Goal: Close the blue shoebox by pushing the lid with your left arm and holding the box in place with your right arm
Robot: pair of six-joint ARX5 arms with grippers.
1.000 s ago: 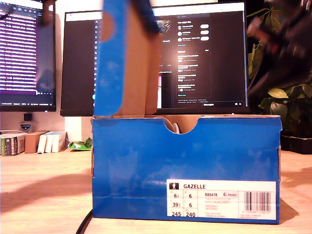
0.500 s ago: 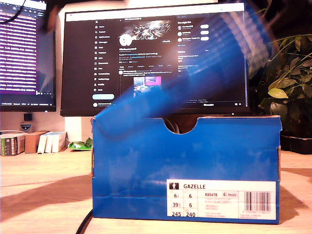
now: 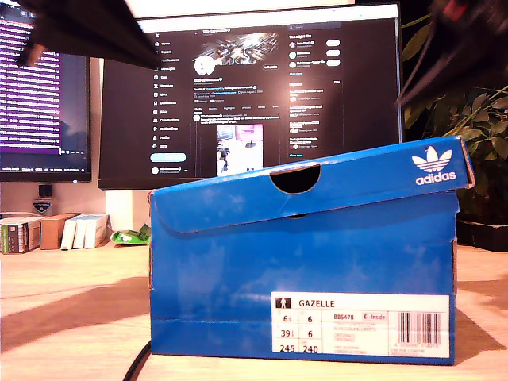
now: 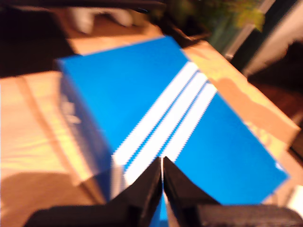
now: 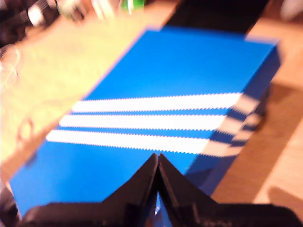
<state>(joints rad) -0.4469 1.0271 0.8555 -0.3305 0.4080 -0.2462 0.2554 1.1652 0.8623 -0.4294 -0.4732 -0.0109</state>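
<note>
Your blue cardboard shoebox (image 3: 302, 270) sits on the wooden desk (image 3: 71, 317), its blue three-striped lid (image 3: 317, 186) down but tilted, raised toward the exterior view's right. Your first end effector (image 4: 162, 163) and second end effector (image 5: 157, 158) hover above the lid, jaws pressed together, holding nothing.

Warm, dim indoor light tints the bench (image 3: 71, 309) orange, with soft shadows lying across it. The monitor (image 3: 254, 95) glows brightly behind. Both arms at the exterior view's upper corners are smeared by motion blur, and both wrist views are soft, grainy and blurred in places.
</note>
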